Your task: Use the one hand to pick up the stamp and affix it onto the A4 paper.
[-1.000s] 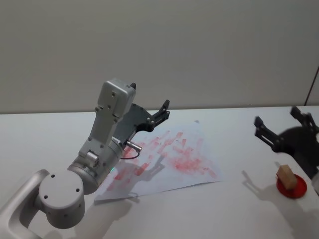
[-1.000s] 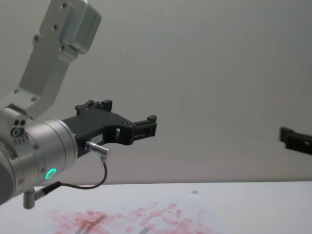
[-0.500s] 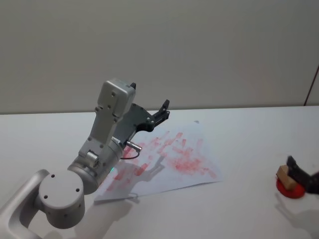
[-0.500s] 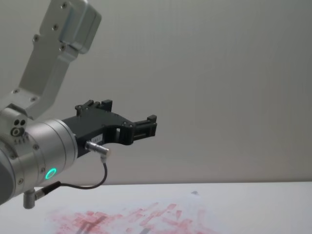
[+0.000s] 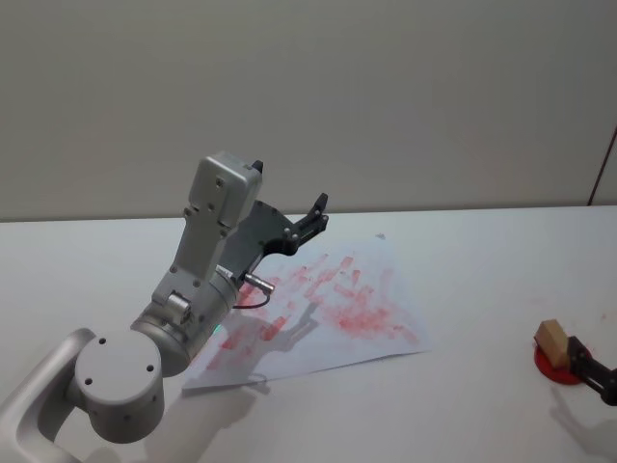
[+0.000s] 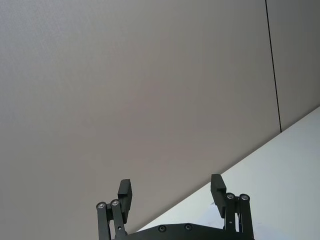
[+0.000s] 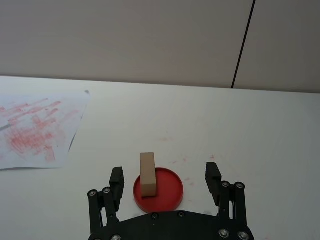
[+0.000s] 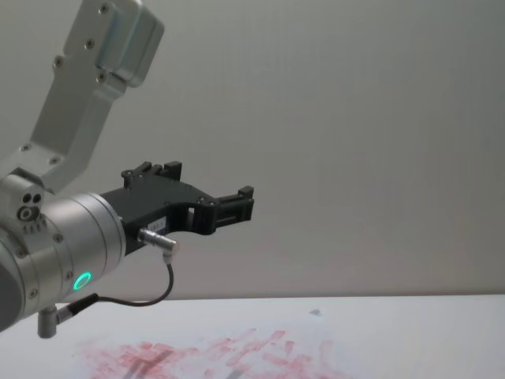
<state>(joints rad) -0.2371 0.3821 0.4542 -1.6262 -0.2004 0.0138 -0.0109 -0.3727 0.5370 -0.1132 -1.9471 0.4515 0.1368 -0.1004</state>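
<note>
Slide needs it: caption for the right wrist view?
Open right tool facing the stamp lying on a red dish, paper nearby.

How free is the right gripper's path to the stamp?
Likely free, yes: the right gripper is open and faces the stamp, which lies on its side on the red dish, with nothing between them.

The stamp (image 7: 147, 174) is plain pale wood-brown; the round dish (image 7: 172, 194) is solid red. The A4 paper (image 5: 337, 299) is white, crowded with faded red and pink rectangular prints. The table (image 5: 482, 260) is white, with faint red specks by the dish. The left gripper (image 6: 171, 186) and right gripper (image 7: 164, 174) are black. The left arm (image 8: 71, 245) is silver with a green light ring (image 8: 81, 280). The wall (image 5: 386, 96) is plain grey-beige.
</note>
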